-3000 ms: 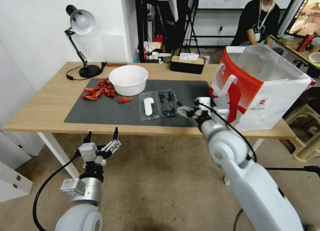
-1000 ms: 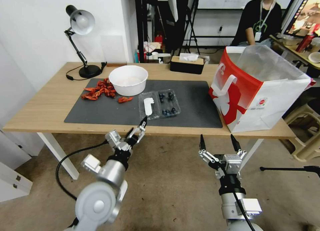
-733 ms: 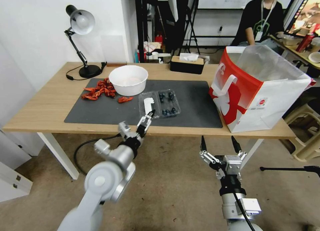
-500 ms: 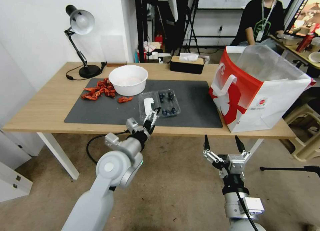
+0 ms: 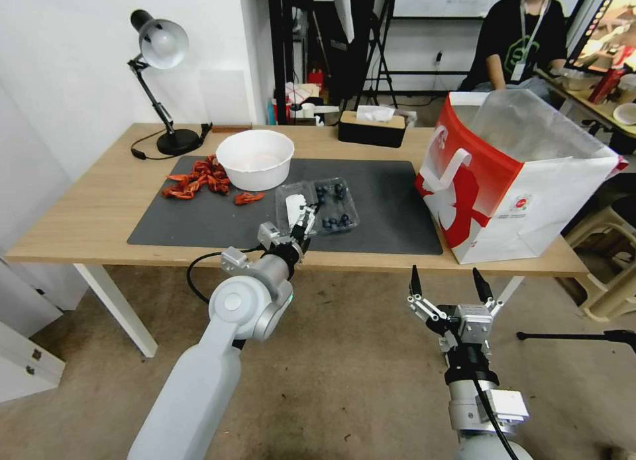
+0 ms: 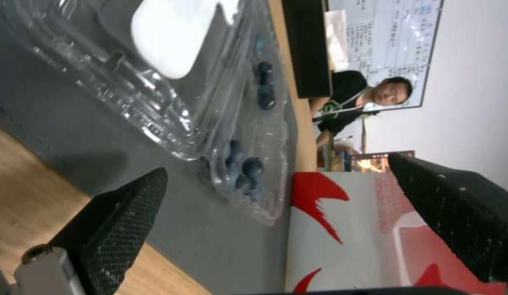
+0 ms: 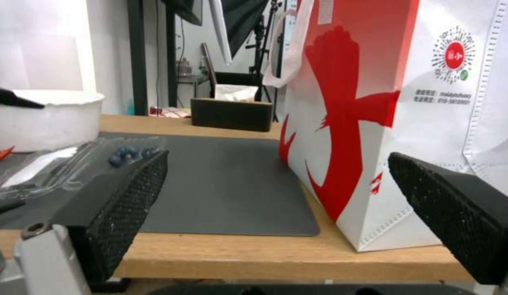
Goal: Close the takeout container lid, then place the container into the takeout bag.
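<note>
The table (image 5: 99, 208) carries the takeout bag (image 5: 523, 181) upright at its right end, mouth open. On the dark mat (image 5: 391, 195), the takeout container (image 5: 334, 205) lies open, lid (image 5: 291, 208) flat beside the blueberry tray. The left gripper (image 5: 306, 216), jaws apart, reaches the container's near edge. The right gripper (image 5: 445, 284) waits in front of the table edge, jaws spread.
</note>
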{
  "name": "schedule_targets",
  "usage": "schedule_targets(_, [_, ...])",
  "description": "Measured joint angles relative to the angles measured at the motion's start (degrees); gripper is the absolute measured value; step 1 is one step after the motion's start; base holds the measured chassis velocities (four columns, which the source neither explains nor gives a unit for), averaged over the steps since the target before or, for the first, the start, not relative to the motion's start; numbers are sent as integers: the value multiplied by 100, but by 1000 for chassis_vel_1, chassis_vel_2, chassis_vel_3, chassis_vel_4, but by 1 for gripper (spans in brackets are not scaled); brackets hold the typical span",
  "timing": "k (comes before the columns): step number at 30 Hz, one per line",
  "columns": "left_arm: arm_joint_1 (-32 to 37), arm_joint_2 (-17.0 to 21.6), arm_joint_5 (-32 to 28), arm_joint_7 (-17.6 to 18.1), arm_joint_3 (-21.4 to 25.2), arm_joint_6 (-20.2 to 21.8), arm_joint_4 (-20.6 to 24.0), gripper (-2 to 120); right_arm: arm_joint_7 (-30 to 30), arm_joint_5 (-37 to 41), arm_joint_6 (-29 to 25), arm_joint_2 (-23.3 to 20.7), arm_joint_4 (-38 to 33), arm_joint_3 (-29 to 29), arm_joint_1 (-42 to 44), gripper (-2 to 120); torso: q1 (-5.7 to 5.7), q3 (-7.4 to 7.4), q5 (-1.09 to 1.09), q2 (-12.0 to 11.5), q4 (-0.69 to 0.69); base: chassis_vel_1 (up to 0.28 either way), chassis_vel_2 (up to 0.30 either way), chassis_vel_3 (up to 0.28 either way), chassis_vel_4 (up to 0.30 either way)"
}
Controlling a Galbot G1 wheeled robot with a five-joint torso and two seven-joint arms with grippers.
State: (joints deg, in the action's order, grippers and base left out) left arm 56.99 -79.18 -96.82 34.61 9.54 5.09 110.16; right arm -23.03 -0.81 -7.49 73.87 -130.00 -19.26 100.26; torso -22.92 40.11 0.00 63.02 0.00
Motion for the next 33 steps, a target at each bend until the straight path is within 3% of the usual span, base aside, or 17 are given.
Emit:
schedule_targets(21, [-239,-56,331,-140,-53,-294,-453,100,-9,-6,-16,29,-9,-10,5,100,0,-1,0,0,0,0,0,0,0])
schedule_targets(25, [-214,6,660,-351,-99,-383,-463,100,-5,-16,-30,36,10,9,0,100,0,-1,0,0,0,0,0,0,0])
schedule_targets(33, [-5,148,1891,-1098,-430,-655,-431,100,13,-82,-73,57,49,62,12,100,0,-1,0,0,0,0,0,0,0])
